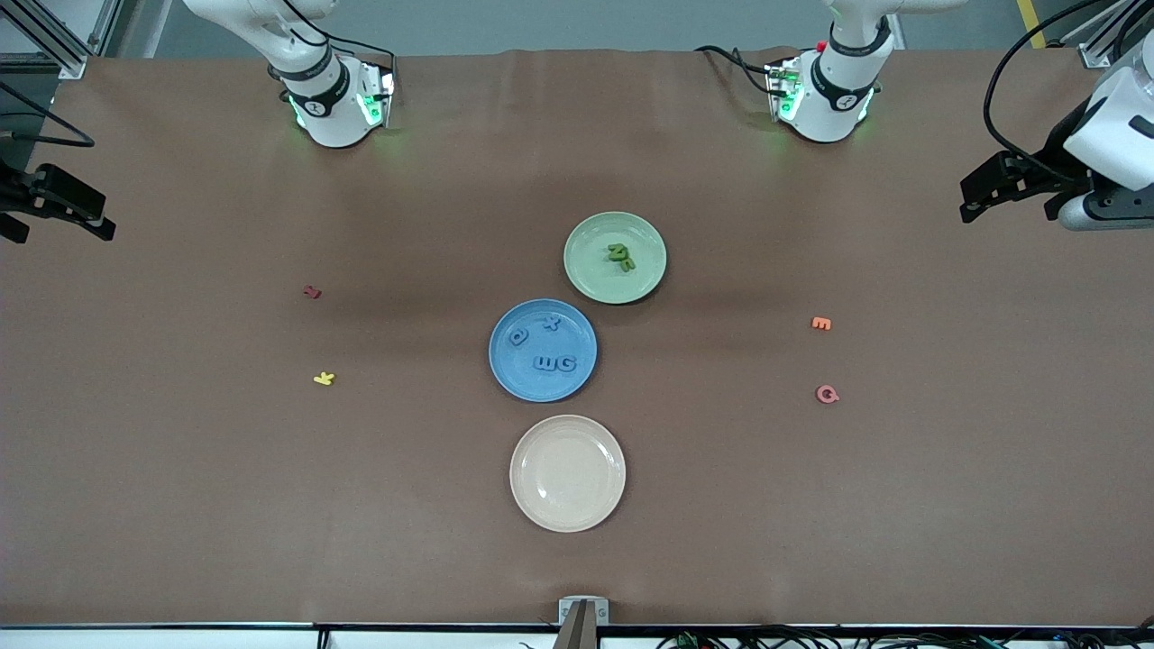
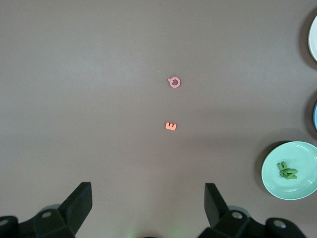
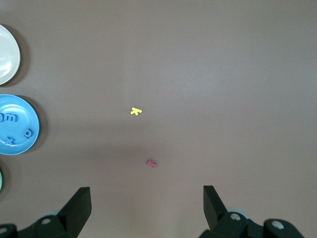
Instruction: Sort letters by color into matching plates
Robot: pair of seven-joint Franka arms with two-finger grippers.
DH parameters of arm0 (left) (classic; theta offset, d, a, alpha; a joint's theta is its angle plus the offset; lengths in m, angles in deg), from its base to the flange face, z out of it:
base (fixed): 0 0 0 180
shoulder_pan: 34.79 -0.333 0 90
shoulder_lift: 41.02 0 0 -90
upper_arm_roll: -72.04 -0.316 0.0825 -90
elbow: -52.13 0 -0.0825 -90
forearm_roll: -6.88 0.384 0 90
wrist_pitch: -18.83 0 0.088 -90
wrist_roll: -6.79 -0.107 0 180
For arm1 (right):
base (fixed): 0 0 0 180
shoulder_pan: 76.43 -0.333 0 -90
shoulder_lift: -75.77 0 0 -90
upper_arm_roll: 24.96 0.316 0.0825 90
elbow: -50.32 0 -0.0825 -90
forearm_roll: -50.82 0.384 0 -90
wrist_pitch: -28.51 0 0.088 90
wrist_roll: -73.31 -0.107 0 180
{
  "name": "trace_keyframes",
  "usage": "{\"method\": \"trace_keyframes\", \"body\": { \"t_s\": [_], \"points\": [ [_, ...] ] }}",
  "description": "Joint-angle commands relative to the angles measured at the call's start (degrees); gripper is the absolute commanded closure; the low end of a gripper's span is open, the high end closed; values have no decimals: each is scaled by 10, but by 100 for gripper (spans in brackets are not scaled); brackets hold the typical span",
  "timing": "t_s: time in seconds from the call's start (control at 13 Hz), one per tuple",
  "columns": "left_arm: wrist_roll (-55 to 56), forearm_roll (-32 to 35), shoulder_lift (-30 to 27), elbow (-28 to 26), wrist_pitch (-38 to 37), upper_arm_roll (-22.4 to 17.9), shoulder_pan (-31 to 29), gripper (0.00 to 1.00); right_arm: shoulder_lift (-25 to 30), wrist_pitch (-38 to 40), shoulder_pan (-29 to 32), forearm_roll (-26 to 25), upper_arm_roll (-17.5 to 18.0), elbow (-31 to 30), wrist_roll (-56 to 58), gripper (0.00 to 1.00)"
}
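You have even, diffuse overhead light on the brown table (image 1: 270, 505), with no hard shadows. Each plate casts only a thin dark rim shadow; the cream plate (image 1: 567, 473) shows soft glare streaks. Green base lights tint the cloth near both arm bases. Both wrist views are dimmer and greyer, and the finger silhouettes read black.

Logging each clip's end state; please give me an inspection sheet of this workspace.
Surface: brown table, flat.
Job's things: blue plate holds four blue letters; green plate holds a pile of green letters; cream plate bare.
Clutter: red letter, yellow letter, orange letter, pink letter loose on the table.
Grippers: left end effector, right end effector open, raised, arms waiting.
Cables: at arm bases, front edge.
Surroundings: grey floor, metal frame, yellow floor tape.
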Motion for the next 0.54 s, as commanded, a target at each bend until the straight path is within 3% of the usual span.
{"method": "trace_keyframes", "body": {
  "t_s": [0.0,0.46],
  "points": [
    [-6,-2,10,23,-17,0,0,0,-5,4,11,-6,8,12,3,0],
    [-2,-8,9,23,-28,0,-1,0,-5,4,11,-6,8,12,3,0]
  ]
}}
